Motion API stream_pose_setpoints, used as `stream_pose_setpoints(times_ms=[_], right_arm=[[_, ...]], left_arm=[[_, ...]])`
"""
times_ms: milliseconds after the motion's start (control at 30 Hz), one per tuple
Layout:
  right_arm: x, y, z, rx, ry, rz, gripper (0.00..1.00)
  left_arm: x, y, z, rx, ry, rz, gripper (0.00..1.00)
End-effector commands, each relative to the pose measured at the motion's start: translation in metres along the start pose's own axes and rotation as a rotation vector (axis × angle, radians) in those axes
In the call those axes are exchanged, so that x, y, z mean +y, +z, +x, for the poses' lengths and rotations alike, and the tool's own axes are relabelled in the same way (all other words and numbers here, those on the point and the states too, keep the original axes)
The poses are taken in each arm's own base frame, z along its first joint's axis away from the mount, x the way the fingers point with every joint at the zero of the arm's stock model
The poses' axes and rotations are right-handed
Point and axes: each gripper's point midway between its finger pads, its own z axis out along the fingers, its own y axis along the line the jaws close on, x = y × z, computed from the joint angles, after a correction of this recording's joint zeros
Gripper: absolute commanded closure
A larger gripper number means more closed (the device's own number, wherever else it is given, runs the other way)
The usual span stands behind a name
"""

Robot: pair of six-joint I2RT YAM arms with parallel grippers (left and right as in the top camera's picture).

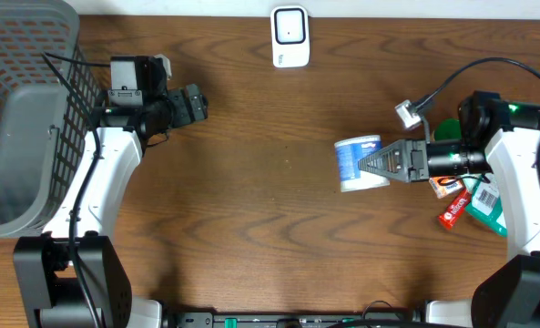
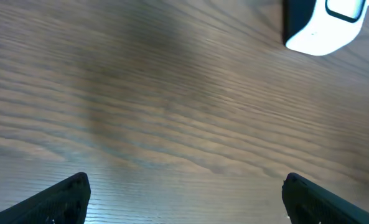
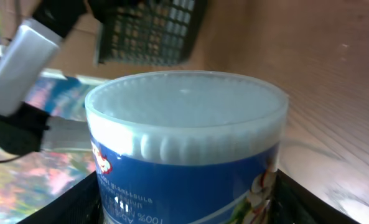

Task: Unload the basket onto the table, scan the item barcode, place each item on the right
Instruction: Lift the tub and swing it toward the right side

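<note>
The tub (image 1: 351,150) was gripped in the half-open right claw (image 1: 368,165), well apart from the scanner (image 1: 290,36). The left claw (image 1: 197,102) was spread wide, empty. The pickup seemed done; the barcode was yet to be presented.

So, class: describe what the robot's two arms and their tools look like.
Both arms have white shells with black joints. The left arm has thin black cables along it; the right arm has a looping black cable and a green light. The left tool and right tool are black, with tapering fingers.
</note>
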Motion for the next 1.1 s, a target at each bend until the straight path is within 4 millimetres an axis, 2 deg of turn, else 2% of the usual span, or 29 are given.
stream_pose_setpoints(times_ms=[0, 300, 467, 633, 800, 933, 1067], right_arm=[[0.021, -0.009, -0.012, -0.084, -0.054, -0.076, 0.99], [0.014, -0.015, -0.004, -0.067, 0.009, -0.038, 0.99], [0.001, -0.018, 0.003, -0.030, 0.016, 0.030, 0.99], [0.028, -0.019, -0.007, -0.104, 0.084, -0.110, 0.99], [0.035, -0.021, -0.013, -0.134, 0.150, -0.160, 0.99], [0.056, -0.029, -0.030, -0.220, 0.216, -0.302, 0.99], [0.055, -0.038, -0.036, -0.248, 0.237, -0.301, 0.99]], left_arm=[[0.018, 0.005, 0.001, -0.008, -0.013, -0.085, 0.02], [0.053, -0.002, -0.010, -0.071, -0.011, -0.288, 0.02], [0.059, -0.004, -0.012, -0.083, -0.010, -0.328, 0.02], [0.059, -0.004, -0.012, -0.083, -0.010, -0.328, 0.02], [0.059, -0.004, -0.012, -0.083, -0.010, -0.328, 0.02], [0.059, -0.004, -0.012, -0.083, -0.010, -0.328, 0.02], [0.059, -0.004, -0.012, -0.083, -0.010, -0.328, 0.02]])
